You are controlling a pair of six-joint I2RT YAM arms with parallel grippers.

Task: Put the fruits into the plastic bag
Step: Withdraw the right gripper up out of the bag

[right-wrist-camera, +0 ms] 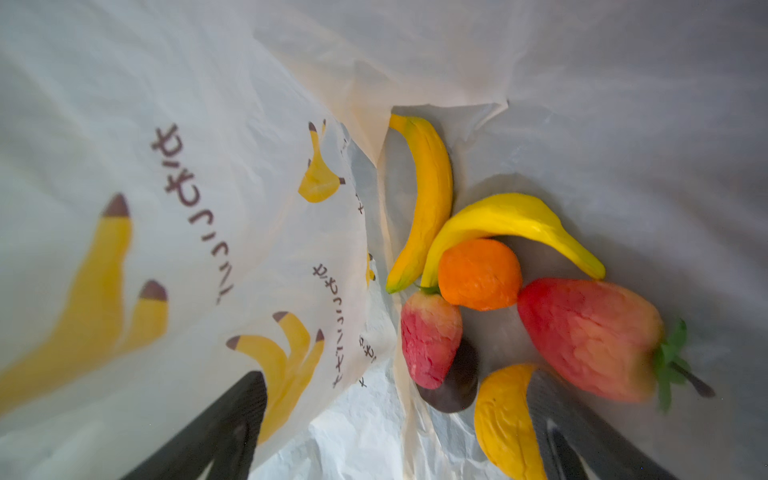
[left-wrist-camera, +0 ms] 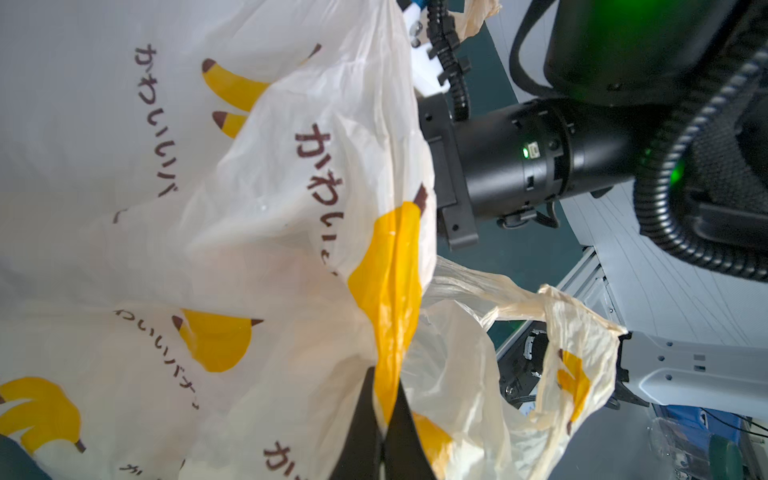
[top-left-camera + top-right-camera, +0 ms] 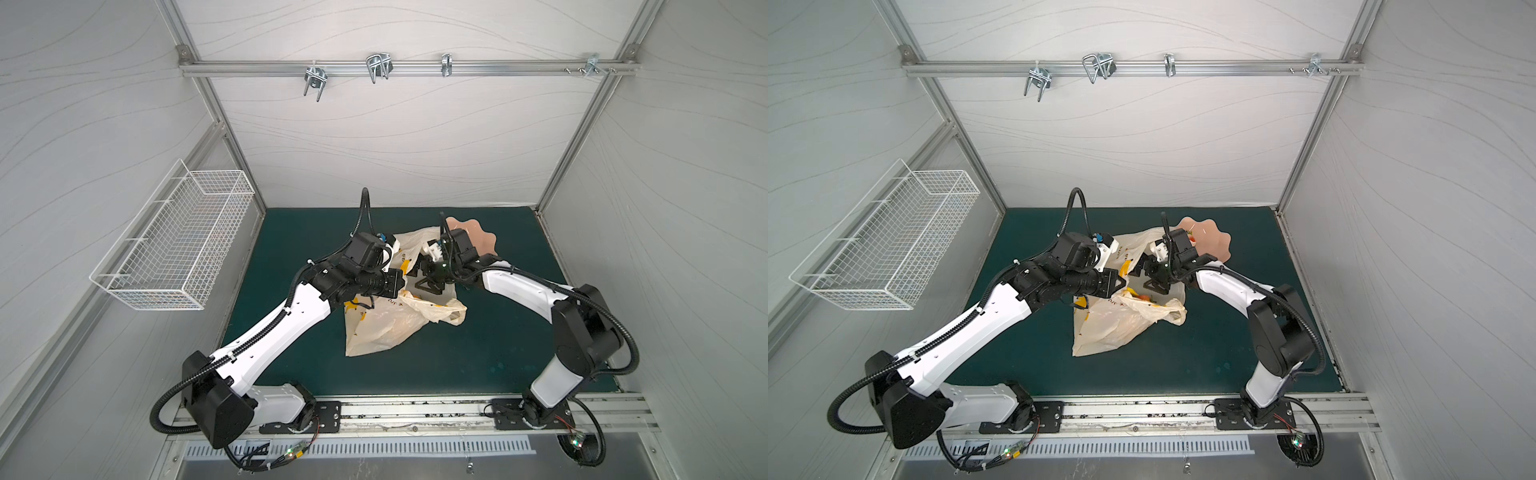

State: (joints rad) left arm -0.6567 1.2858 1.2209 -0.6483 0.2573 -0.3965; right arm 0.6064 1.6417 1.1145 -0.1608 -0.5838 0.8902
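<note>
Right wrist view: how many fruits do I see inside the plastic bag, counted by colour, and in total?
Yellow fruits: 3
Orange ball: 1
Red strawberries: 2
Dark brown piece: 1
Total: 7 in view inside the plastic bag

Cream plastic bag, yellow banana print, brown lettering; orange citrus; red strawberry.
</note>
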